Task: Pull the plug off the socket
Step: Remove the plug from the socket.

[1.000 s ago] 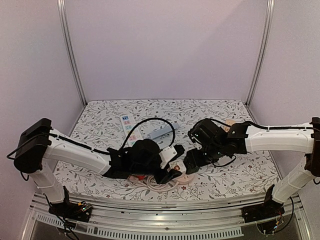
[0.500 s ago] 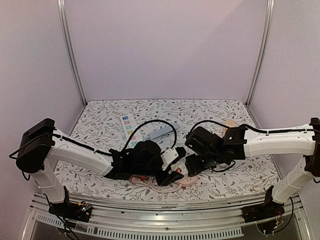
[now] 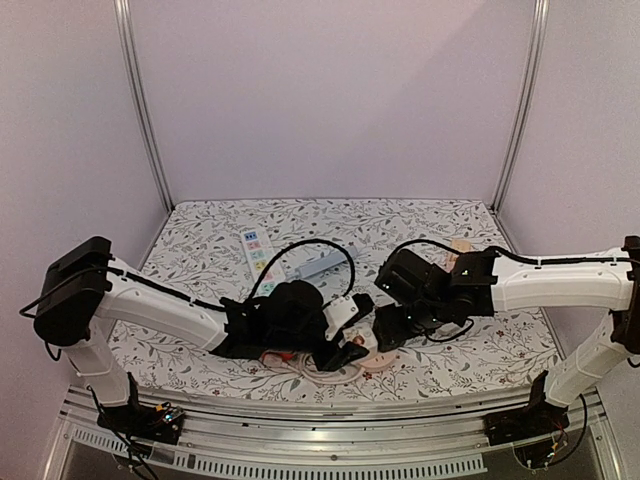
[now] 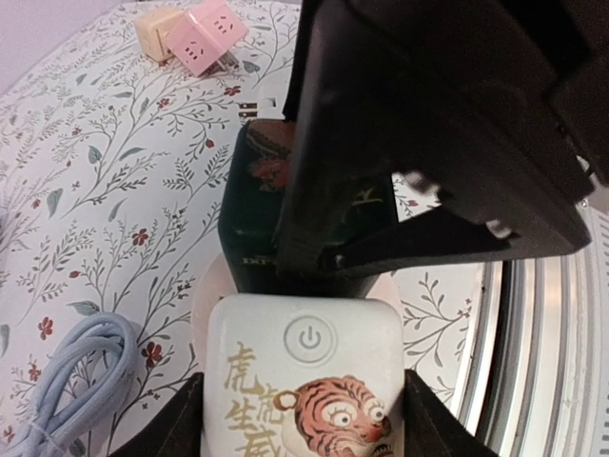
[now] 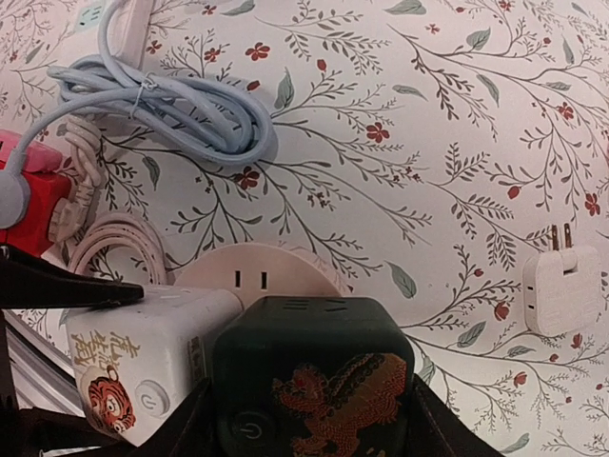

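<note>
Near the front middle of the flowered surface (image 5: pixel 457 143) the two arms meet over a round pink socket (image 5: pixel 252 276). A pair of its slots shows bare just behind the two cubes that sit over it. The left end effector (image 4: pixel 300 419) pinches the white tiger cube (image 4: pixel 300 371), one dark finger pressed to each side, the power button facing up. The right end effector (image 5: pixel 309 424) grips the dark dragon cube (image 5: pixel 314 371) the same way, fingers tight on both flanks. The cubes stand side by side and touch (from the left wrist the dark one lies straight beyond the white one), yet whether either is seated in the socket cannot be told, since their undersides are hidden. To the left of the socket lie a loop of white cord (image 5: pixel 114 252) and a red plug (image 5: pixel 33 205). Farther back lies a tied coil of pale blue cable (image 5: pixel 181 119). Off to the right a small white adapter (image 5: pixel 563 286) lies apart, its two prongs pointing away. Farther off a pink cube (image 4: pixel 211 33) and a cream cube (image 4: pixel 157 29) rest together, touching.
</note>
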`<state>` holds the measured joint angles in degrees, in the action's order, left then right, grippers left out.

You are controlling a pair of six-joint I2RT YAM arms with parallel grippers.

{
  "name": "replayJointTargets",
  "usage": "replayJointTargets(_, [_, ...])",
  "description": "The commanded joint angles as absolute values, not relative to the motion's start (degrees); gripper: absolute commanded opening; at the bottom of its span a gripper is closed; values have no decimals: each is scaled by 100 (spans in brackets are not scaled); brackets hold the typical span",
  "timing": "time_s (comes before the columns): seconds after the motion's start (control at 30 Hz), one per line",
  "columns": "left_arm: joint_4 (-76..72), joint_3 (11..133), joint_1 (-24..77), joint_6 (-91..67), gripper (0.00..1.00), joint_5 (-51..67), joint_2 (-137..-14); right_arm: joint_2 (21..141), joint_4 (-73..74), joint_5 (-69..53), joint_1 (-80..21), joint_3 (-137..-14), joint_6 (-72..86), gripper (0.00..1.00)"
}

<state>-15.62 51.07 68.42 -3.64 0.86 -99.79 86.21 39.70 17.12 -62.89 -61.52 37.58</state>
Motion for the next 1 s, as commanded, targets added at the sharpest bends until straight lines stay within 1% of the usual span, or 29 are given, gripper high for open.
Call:
replayJointTargets(0.0, [-1061, 5101, 6952, -443, 22, 248, -10173, 8080, 3538, 1550, -6129, -6016, 3971, 0])
replayJointTargets(0.1, [-900, 5221, 6952, -495, 19, 461, -10224, 8129, 3742, 1650, -6183, -6099, 3980, 0])
replayJointTargets(0.2, [-855, 5247, 6952, -560, 18, 629, -10252, 8190, 3882, 2015, -6462, -6213, 3949, 0])
replayJointTargets(0.57, [-711, 5366, 6943, -562, 16, 822, -10300, 8299, 3850, 1980, -6825, -6164, 3634, 0])
replayJointTargets(0.83, [-517, 5522, 6943, -469, 14, 881, -10372, 8255, 3869, 2122, -6820, -6065, 3656, 0])
replayJointTargets(0.97, [-475, 5528, 6943, -452, 14, 849, -10360, 8054, 3657, 1776, -6452, -5837, 3986, 0])
